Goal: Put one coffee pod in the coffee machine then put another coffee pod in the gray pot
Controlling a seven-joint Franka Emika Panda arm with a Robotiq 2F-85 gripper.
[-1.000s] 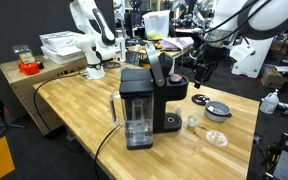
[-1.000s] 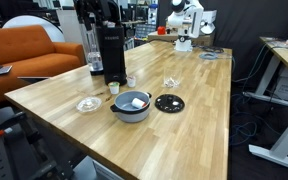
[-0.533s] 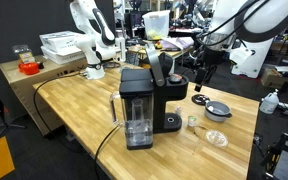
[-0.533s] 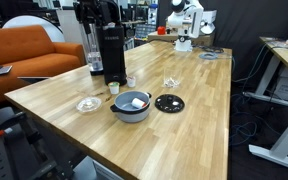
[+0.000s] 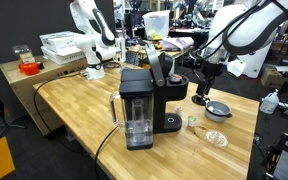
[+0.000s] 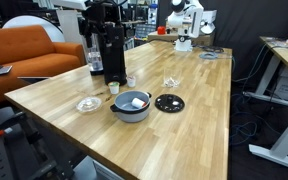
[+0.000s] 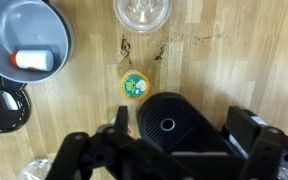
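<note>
The black coffee machine (image 5: 139, 105) (image 6: 109, 55) stands on the wooden table, and its dark rounded drip tray (image 7: 169, 125) fills the lower wrist view. My gripper (image 7: 184, 135) (image 5: 202, 85) hangs open above the table near it, holding nothing. The gray pot (image 7: 24, 25) (image 6: 129, 113) (image 5: 217, 111) sits beside the machine. A white coffee pod with a reddish end (image 7: 34, 61) lies inside it. Another pale coffee pod with a green and yellow top (image 7: 134, 86) (image 6: 114, 88) stands on the table between pot and machine.
A flat black disc (image 6: 169, 102) (image 7: 2, 100) lies next to the pot. A clear glass (image 7: 142, 12) (image 6: 171, 82) and a clear shallow dish (image 6: 88, 104) stand nearby. A white robot base (image 5: 94, 45) and boxes occupy the far table end.
The arm has come lower and nearer the coffee machine. The jaws have stayed open, and the pods and the pot have not moved.
</note>
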